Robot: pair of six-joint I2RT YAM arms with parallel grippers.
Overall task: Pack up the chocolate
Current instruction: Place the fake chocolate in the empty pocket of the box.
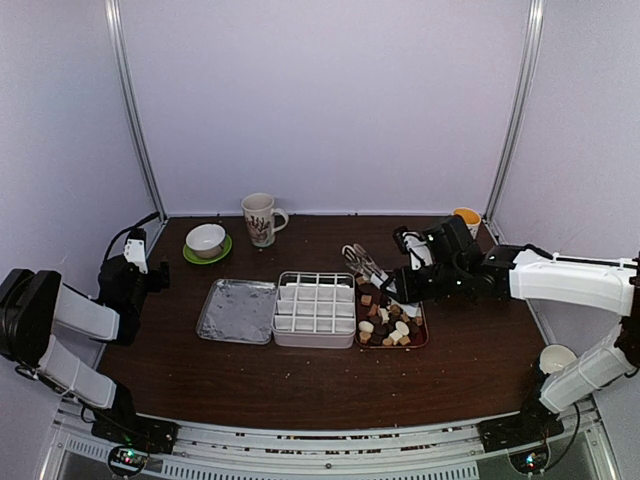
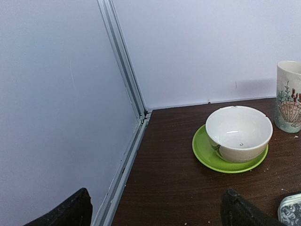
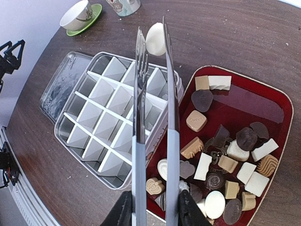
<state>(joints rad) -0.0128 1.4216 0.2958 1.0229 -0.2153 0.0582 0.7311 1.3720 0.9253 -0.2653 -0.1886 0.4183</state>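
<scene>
Several chocolate pieces, dark, tan and white, lie in the dark red tray; they also show in the right wrist view. My right gripper is shut on metal tongs, seen from above. The tong tips pinch one white round chocolate above the far right corner of the white divided box, whose cells look empty. My left gripper is open and empty at the far left, away from the box.
The box's metal lid lies left of the box. A white bowl on a green saucer and a shell-print mug stand at the back. A yellow cup is back right.
</scene>
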